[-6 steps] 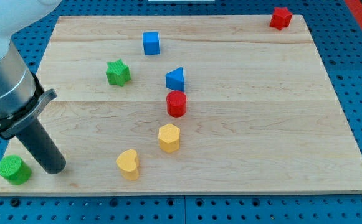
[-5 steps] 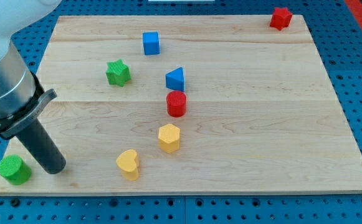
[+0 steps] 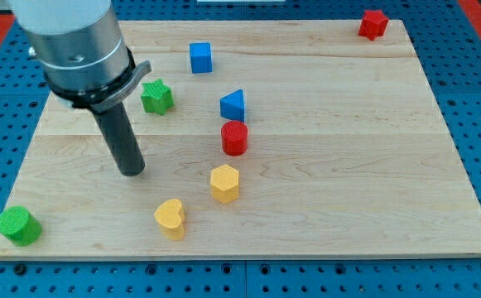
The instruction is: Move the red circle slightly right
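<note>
**Tip left of the red circle, well apart**

My tip rested on the counter, holding nothing; I had only a bare rod with no jaws to open. The red circle lay near the middle, well off to the view's right of my tip and a little higher. The blue triangle sat just above it, the yellow hexagon below it.

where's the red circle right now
The red circle sits near the board's middle, just below the blue triangle and above the yellow hexagon; my tip is off to its left.
</note>
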Available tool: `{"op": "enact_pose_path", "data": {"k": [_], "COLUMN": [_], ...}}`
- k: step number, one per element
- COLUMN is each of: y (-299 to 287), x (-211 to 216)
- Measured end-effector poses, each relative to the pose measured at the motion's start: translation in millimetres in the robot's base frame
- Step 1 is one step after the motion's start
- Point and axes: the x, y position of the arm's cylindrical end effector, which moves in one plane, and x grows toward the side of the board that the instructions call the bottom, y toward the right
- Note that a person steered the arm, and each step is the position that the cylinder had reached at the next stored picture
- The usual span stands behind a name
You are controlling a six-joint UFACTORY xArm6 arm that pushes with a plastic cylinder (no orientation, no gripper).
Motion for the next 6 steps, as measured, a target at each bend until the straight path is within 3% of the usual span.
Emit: {"op": "enact_pose_path", "data": {"k": [6], "y": [143], "x": [-42]}}
